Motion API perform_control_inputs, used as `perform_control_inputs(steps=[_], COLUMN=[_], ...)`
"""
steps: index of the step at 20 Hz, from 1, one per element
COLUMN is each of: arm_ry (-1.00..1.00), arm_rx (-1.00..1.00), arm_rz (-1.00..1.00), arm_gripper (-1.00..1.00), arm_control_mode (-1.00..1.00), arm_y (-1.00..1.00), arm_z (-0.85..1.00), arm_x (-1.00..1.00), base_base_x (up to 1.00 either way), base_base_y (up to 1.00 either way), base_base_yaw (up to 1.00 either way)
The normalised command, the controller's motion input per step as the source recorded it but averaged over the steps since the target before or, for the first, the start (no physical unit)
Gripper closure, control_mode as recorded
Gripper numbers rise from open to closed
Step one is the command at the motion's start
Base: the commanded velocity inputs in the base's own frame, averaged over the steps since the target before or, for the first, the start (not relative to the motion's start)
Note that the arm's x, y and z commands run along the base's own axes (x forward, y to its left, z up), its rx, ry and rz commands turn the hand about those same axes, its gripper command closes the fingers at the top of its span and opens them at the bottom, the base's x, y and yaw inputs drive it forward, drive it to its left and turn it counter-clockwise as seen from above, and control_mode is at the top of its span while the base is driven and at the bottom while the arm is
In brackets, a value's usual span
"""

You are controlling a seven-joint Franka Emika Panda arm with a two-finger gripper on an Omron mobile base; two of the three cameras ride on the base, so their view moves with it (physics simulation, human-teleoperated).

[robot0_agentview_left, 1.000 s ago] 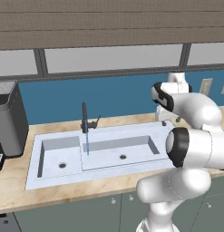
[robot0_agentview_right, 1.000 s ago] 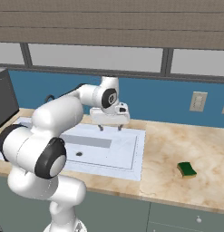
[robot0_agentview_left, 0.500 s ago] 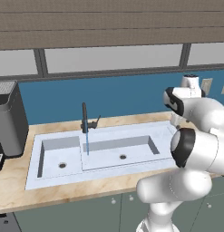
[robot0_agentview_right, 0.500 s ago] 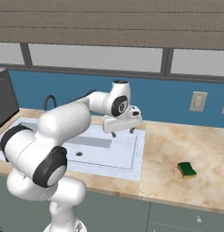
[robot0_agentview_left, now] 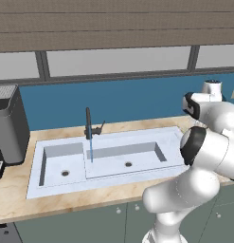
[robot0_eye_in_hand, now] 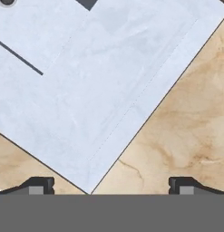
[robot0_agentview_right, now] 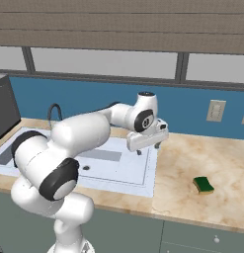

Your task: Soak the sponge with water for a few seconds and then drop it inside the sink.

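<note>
The sponge (robot0_agentview_right: pixel 203 185), green on top with a yellow underside, lies flat on the counter well to the right of the sink (robot0_agentview_right: pixel 143 180). My gripper (robot0_agentview_right: pixel 147 148) hangs open above the sink's right rim, left of the sponge and far from it. In the hand view its fingertips (robot0_eye_in_hand: pixel 38 185) stand wide apart with nothing between them, over the corner of the sink (robot0_eye_in_hand: pixel 131 113) and the marble counter (robot0_eye_in_hand: pixel 190 127). A thin pale-blue stream of water (robot0_agentview_left: pixel 91 151) falls from the black faucet (robot0_agentview_left: pixel 88 121) into the sink (robot0_agentview_left: pixel 137 135).
A dark coffee machine (robot0_agentview_left: pixel 9 123) stands at the counter's left end. The blue backsplash carries a wall outlet (robot0_agentview_right: pixel 215 109) behind the counter (robot0_agentview_right: pixel 192 158) right of the sink. My own arm (robot0_agentview_left: pixel 208 142) blocks the right side of the left base view.
The arm has swung right, carrying the open gripper from above the sink's back part to its right rim, closer to the sponge. The sponge has not moved.
</note>
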Motion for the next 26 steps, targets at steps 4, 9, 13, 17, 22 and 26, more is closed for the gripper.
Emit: perform_control_inputs(steps=[4,9,13,17,22,26], arm_ry=[0.03,0.0,0.0,0.0,0.0,0.0], arm_rx=[0.0,0.02,0.01,0.0,0.0,0.01], arm_rz=[0.01,0.0,-0.01,-0.02,-0.03,-0.05], arm_gripper=[-1.0,-1.0,-1.0,-1.0,-1.0,-1.0], arm_control_mode=[-1.0,-1.0,-1.0,-1.0,-1.0,-1.0], arm_y=[-0.61,-0.68,-0.52,-0.39,-0.4,-0.41], arm_z=[-0.09,-0.01,-0.03,-0.03,-0.13,-0.27], arm_x=[0.0,0.0,0.0,0.0,-0.03,-0.12], base_base_x=[0.0,0.0,0.0,0.0,0.0,0.0], base_base_y=[0.0,0.0,0.0,0.0,0.0,0.0], base_base_yaw=[0.0,0.0,0.0,0.0,0.0,0.0])
